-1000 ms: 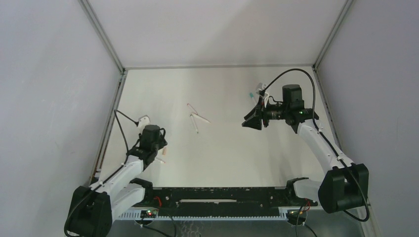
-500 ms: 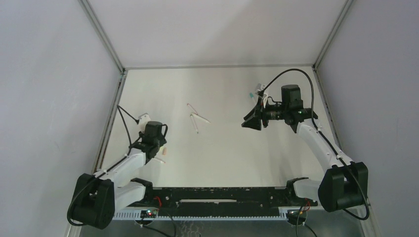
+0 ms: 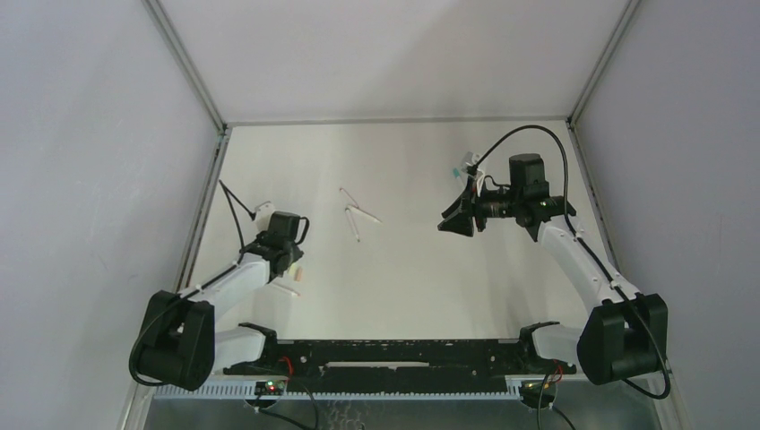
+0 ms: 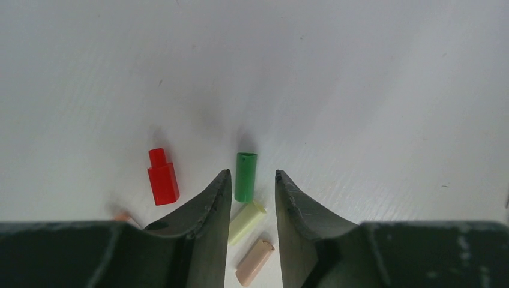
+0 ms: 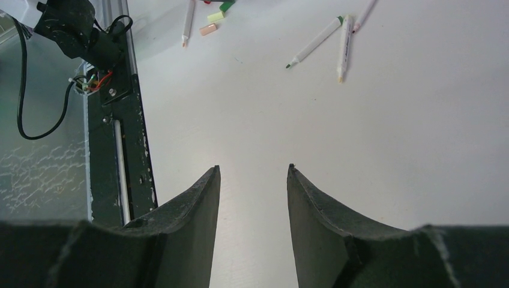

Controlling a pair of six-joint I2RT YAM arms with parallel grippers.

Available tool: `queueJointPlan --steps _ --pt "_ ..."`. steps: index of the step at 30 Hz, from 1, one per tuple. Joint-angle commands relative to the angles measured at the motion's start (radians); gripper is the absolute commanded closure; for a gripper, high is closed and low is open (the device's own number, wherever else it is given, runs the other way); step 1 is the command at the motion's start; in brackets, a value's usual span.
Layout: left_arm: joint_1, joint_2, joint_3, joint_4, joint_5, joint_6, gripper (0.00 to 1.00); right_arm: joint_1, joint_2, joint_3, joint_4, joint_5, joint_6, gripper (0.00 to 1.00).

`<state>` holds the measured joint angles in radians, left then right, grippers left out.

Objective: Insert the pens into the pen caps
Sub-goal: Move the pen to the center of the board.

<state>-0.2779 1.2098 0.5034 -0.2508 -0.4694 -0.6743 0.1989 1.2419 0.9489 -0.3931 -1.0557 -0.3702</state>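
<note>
**Left wrist view.** The left gripper [image 4: 252, 173] hung low over the table [image 4: 360, 90], near a loose cluster of four caps. Its jaws stood narrowly apart and clamped nothing.
- The green cap [image 4: 245, 176] lay just beyond the fingertips, in line with the gap. Its open end pointed away from the camera.
- The pale-green cap [image 4: 245, 220] lay within the gap, just behind the green cap and slanted to the right. Whether the two touched could not be told.
- The peach cap [image 4: 254, 269] lay nearer the camera, also between the fingers and slanted the same way.
- The red cap [image 4: 162, 177] lay to the left, outside the fingers and apart from the other three.
- Only the tip of the peach-tipped pen [image 4: 122, 216] showed, at lower left.

**Right wrist view.** The right gripper [image 5: 253, 167] was held above bare table, with its jaws moderately wide and empty.
- Far ahead of it, the green-tipped pen [image 5: 315, 42] and the yellow-tipped pen [image 5: 344, 45] lay uncapped. Their rear ends were close together and their tips spread apart.
- The pink pen [image 5: 365, 15] lay just beyond them and was cut by the frame edge.

**Top view.** These three pens lay near mid-table, between the two grippers and well apart from both. The peach-tipped pen lay beside the caps, on the table's left side.
</note>
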Motion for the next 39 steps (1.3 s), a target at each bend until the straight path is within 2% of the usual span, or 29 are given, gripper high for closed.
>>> queueJointPlan --steps 1,7,13,18,23,26,31,39 --pt "0.007 -0.028 0.077 -0.024 0.019 0.036 0.62 0.012 0.002 0.021 -0.004 -0.004 -0.026 0.49" --pt "0.008 -0.118 0.065 0.148 0.272 0.149 0.46 0.019 0.002 0.021 -0.007 0.003 -0.034 0.49" --pt "-0.002 0.037 0.161 0.187 0.427 0.124 0.43 0.02 -0.001 0.021 -0.01 0.004 -0.039 0.49" --pt "-0.087 0.183 0.305 0.126 0.339 0.068 0.42 0.02 -0.001 0.021 -0.012 0.007 -0.043 0.49" --pt "-0.186 0.384 0.562 -0.14 0.113 -0.039 0.44 0.02 -0.002 0.021 -0.016 0.013 -0.051 0.49" --pt "-0.227 0.478 0.652 -0.229 0.052 -0.072 0.5 0.02 -0.004 0.021 -0.016 0.014 -0.052 0.48" --pt "-0.256 0.545 0.716 -0.237 0.042 -0.074 0.53 0.022 -0.003 0.021 -0.015 0.013 -0.055 0.49" --pt "-0.259 0.636 0.781 -0.241 0.106 -0.053 0.57 0.025 -0.002 0.021 -0.019 0.015 -0.058 0.49"
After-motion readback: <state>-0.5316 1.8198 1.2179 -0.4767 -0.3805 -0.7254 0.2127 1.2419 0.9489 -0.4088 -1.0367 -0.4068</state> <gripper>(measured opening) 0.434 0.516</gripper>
